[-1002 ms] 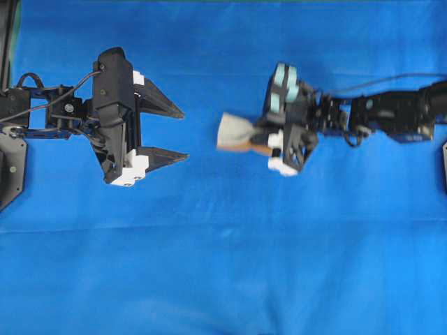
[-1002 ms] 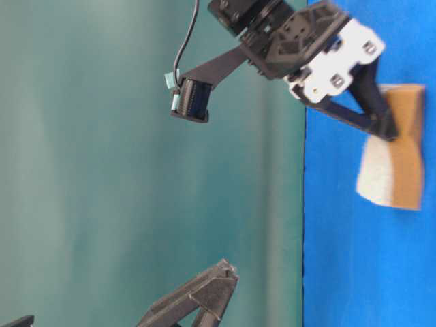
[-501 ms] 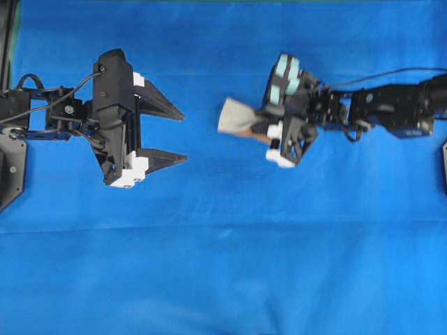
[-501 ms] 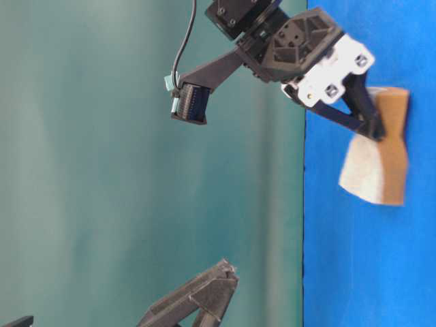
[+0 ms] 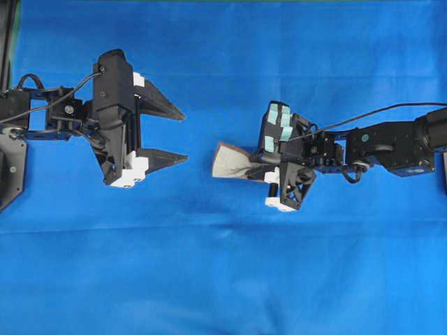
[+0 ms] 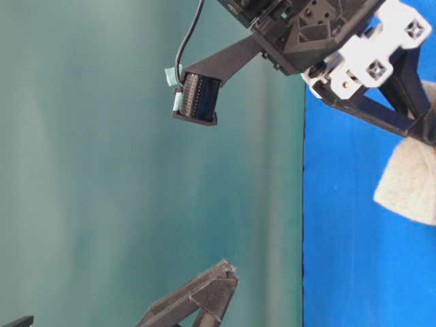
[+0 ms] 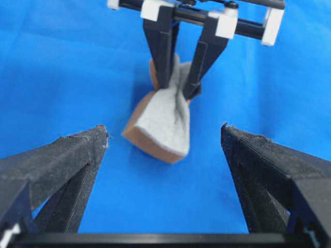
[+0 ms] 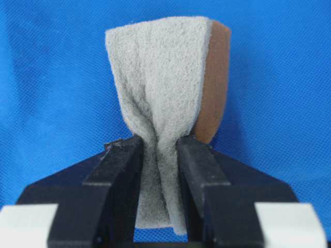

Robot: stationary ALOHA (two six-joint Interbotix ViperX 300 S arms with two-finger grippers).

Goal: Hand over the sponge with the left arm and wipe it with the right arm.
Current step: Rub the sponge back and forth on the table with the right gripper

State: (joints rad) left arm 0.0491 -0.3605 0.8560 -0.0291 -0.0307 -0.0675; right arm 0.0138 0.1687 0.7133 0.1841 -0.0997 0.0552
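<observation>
1 sponge (image 5: pixel 230 162), 2 arms w/ tools: left (image 5: pixel 171 134), right (image 5: pixel 260 166).

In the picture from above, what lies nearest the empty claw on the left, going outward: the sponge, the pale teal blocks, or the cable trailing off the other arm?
1. sponge, just right of the left gripper's open jaws.
2. pale teal blocks, farther right.
3. cable, far right.

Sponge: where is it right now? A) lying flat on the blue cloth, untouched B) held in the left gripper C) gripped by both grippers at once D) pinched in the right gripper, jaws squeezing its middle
D: the sponge is creased at its middle between the fingers of the right gripper, while the left gripper stands wide open and apart from it, holding nothing.
</observation>
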